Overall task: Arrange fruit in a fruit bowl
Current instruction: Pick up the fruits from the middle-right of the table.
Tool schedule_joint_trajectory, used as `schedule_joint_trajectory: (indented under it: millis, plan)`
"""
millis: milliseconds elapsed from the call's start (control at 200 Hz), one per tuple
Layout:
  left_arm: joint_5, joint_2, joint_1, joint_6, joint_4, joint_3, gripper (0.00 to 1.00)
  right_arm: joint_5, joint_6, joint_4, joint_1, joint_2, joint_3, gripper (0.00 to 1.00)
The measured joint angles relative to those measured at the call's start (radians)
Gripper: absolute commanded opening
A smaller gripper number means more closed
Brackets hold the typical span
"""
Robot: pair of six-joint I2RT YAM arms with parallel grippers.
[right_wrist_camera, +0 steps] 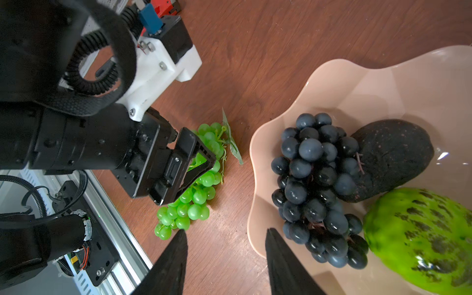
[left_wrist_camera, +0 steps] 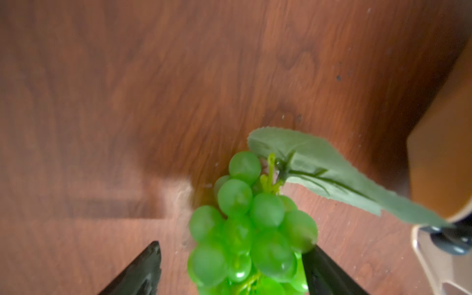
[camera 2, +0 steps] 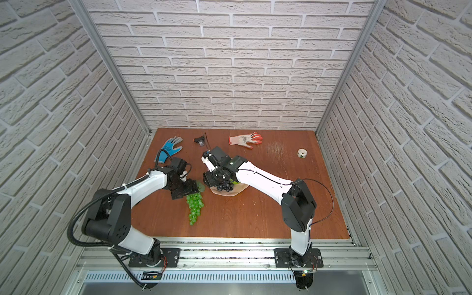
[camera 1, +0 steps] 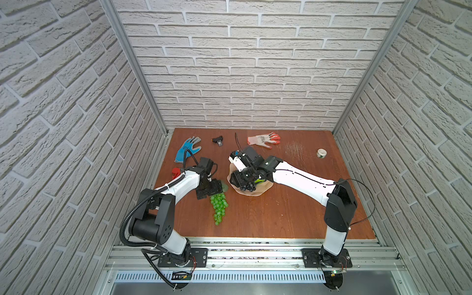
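Observation:
The translucent green grape bunch [camera 1: 219, 207] [camera 2: 195, 205] [left_wrist_camera: 250, 229] lies on the wooden table, its leaf [left_wrist_camera: 332, 173] towards the fruit bowl [camera 1: 255, 192] [right_wrist_camera: 357, 84]. My left gripper [left_wrist_camera: 233, 247] [camera 1: 210, 190] is open and straddles the bunch's stem end; one finger touches grapes, the other stands apart. The pale peach bowl holds a dark grape bunch [right_wrist_camera: 314, 178] [camera 1: 247, 188], a dark bumpy avocado-like piece [right_wrist_camera: 393, 155] and a bright green round fruit [right_wrist_camera: 419, 237]. My right gripper [right_wrist_camera: 226, 231] [camera 1: 240, 178] hovers open over the bowl's left rim, holding nothing.
At the back of the table lie a blue glove [camera 1: 187, 149], a small black part [camera 1: 217, 141] and a white-orange glove [camera 1: 264, 140]. A tape roll [camera 1: 321, 153] sits at back right, a red object [camera 1: 175, 172] behind the left arm. Brick walls enclose three sides.

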Motion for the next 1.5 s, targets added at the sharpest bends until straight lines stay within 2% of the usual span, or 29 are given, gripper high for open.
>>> schedule_joint_trajectory:
  millis: [315, 635, 885, 1055, 1155, 1290, 1500]
  plan:
    - [0.028, 0.051, 0.014, 0.036, 0.034, 0.042, 0.81, 0.002, 0.000, 0.000, 0.000, 0.000, -0.010, 0.51]
    - [0.116, 0.158, 0.052, 0.111, 0.034, 0.117, 0.68, 0.003, 0.000, 0.000, 0.000, 0.000, -0.010, 0.51]
    - [0.171, 0.177, 0.052, 0.145, 0.022, 0.124, 0.59, 0.014, -0.002, 0.000, 0.000, 0.000, -0.010, 0.51]
    - [0.188, 0.179, 0.054, 0.158, -0.004, 0.125, 0.61, 0.017, -0.005, 0.000, 0.000, 0.000, -0.010, 0.51]
    - [0.190, 0.179, 0.054, 0.169, -0.027, 0.127, 0.68, 0.017, -0.005, 0.000, 0.000, 0.000, -0.010, 0.51]
    - [0.190, 0.190, 0.054, 0.184, -0.060, 0.146, 0.66, 0.017, -0.006, 0.000, 0.000, 0.000, -0.010, 0.51]
    - [0.189, 0.207, 0.054, 0.199, -0.076, 0.158, 0.51, 0.017, -0.007, 0.000, 0.000, 0.002, -0.011, 0.51]
